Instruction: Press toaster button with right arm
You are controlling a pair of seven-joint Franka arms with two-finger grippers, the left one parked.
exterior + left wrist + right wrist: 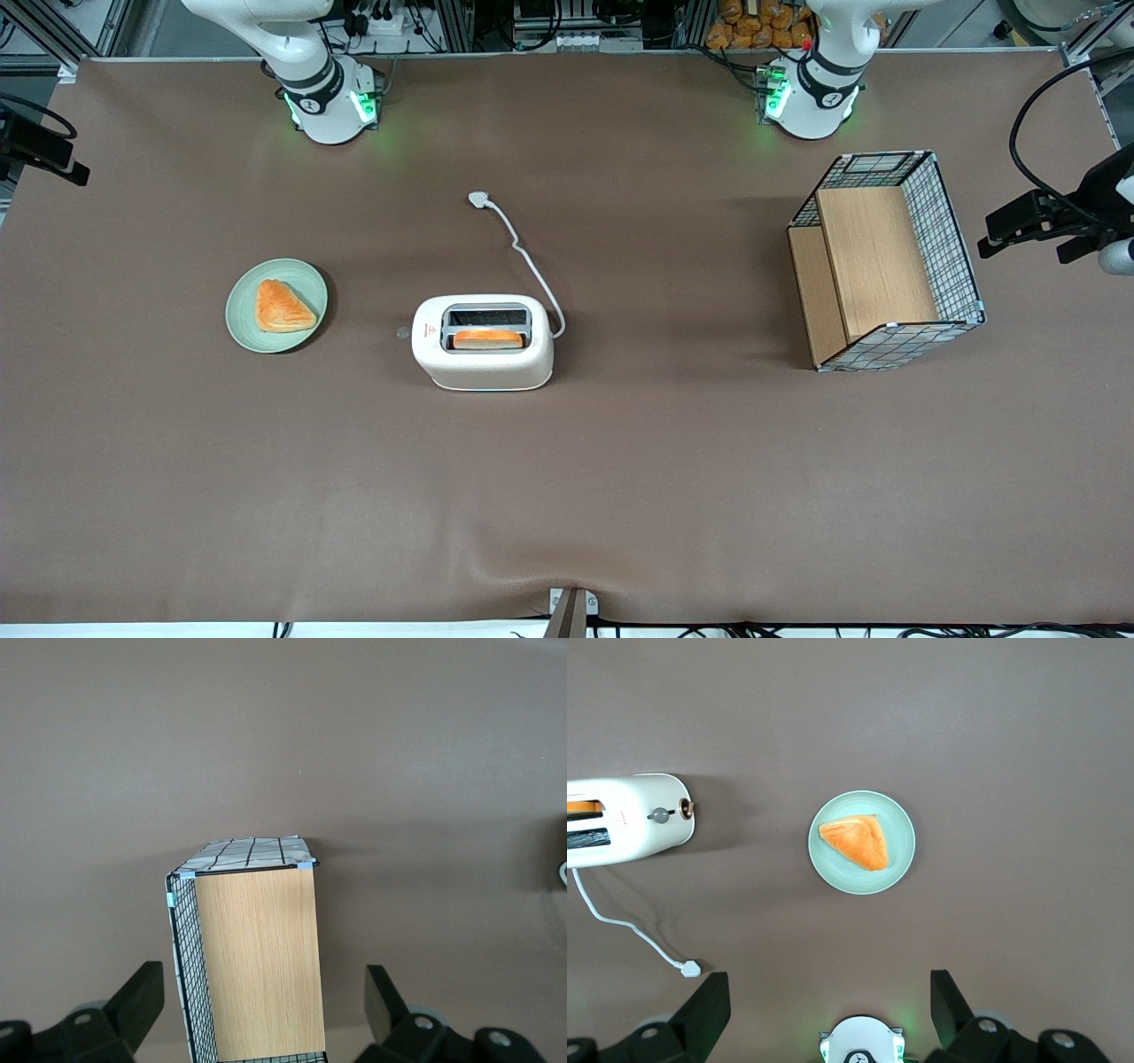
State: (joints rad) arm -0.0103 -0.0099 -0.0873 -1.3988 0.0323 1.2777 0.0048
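Note:
The cream-white toaster stands mid-table with an orange toast slice in its slot. In the right wrist view the toaster shows with its short end turned toward the plate. The toaster button is a small grey nub on that end, and the wrist view shows the button too. My right arm's base is at the table's back edge. Its gripper hangs high at the working arm's end of the table, well away from the toaster. The gripper is open and holds nothing.
A green plate with an orange pastry lies between the toaster and the working arm's end. The toaster's white cord and plug trail toward the arm bases. A wire basket with wooden panels stands toward the parked arm's end.

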